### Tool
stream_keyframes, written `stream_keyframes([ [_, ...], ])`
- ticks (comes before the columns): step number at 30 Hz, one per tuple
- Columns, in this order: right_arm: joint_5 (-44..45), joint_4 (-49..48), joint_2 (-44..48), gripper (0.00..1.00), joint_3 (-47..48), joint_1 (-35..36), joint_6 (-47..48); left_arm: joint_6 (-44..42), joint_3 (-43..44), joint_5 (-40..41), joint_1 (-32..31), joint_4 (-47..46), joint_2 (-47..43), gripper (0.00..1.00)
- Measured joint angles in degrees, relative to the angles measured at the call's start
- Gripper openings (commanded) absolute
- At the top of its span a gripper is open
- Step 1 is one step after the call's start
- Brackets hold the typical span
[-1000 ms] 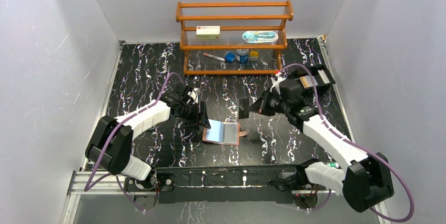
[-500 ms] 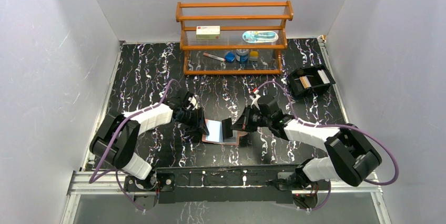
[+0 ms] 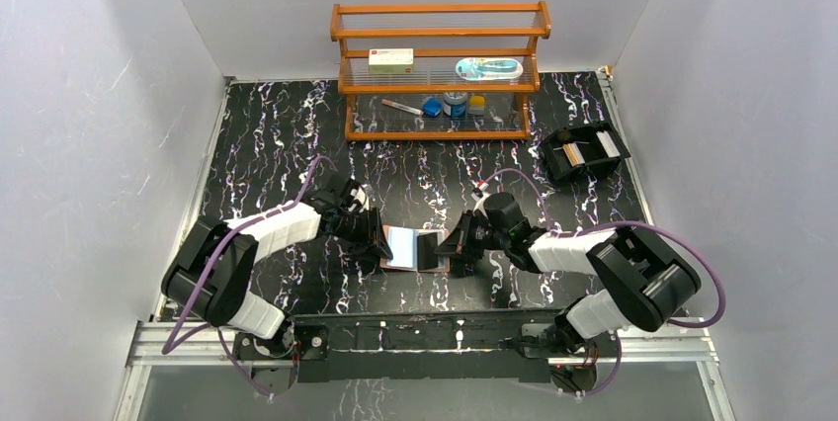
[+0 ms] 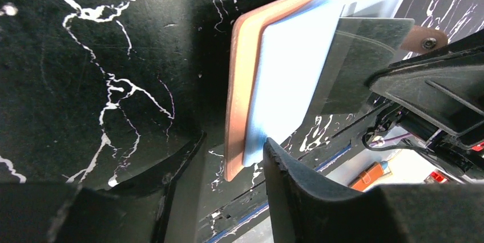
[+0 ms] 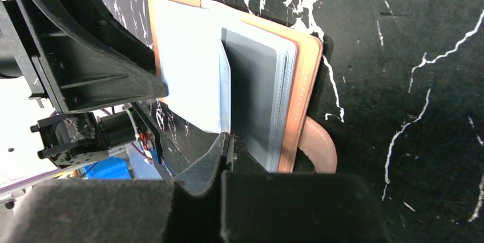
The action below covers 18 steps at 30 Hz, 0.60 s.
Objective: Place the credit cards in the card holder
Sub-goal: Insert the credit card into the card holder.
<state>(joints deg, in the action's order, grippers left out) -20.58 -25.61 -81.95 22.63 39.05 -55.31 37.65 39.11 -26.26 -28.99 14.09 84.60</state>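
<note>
Lower centre of the overhead frame: your left gripper [image 3: 378,239], fingers spread, pins the open card holder [image 3: 407,249]. Your right gripper [image 3: 452,243] clamps one credit card [image 4: 359,60] at the sleeves, not yet seated. Farther, upper right, more credit cards [image 3: 607,144] wait in the black tray [image 3: 549,152].

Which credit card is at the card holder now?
The grey card in the right gripper, tilted over the open card holder; the other cards lie in the black tray, far right.
</note>
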Motion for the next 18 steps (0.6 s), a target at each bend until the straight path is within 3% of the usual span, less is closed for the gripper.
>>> stream_keyframes([
  [4,-0.59,-2.40,-0.28,0.00,-0.74,0.04,-0.48,0.33,-0.09,-0.83,0.00,-0.46,-0.07,0.30],
  [9,-1.05,-5.07,-0.92,0.00,-1.84,0.02,-1.25,0.35,-0.22,-1.68,0.00,-0.63,-1.05,0.34],
  [13,-1.29,-5.73,-0.92,0.00,-1.90,0.02,-1.53,0.50,-0.24,-2.43,0.00,-0.79,-1.84,0.25],
  [18,-1.31,-5.77,-0.92,0.00,-1.90,-0.42,-1.46,0.55,-0.59,-2.51,0.00,-1.14,-3.34,0.22],
])
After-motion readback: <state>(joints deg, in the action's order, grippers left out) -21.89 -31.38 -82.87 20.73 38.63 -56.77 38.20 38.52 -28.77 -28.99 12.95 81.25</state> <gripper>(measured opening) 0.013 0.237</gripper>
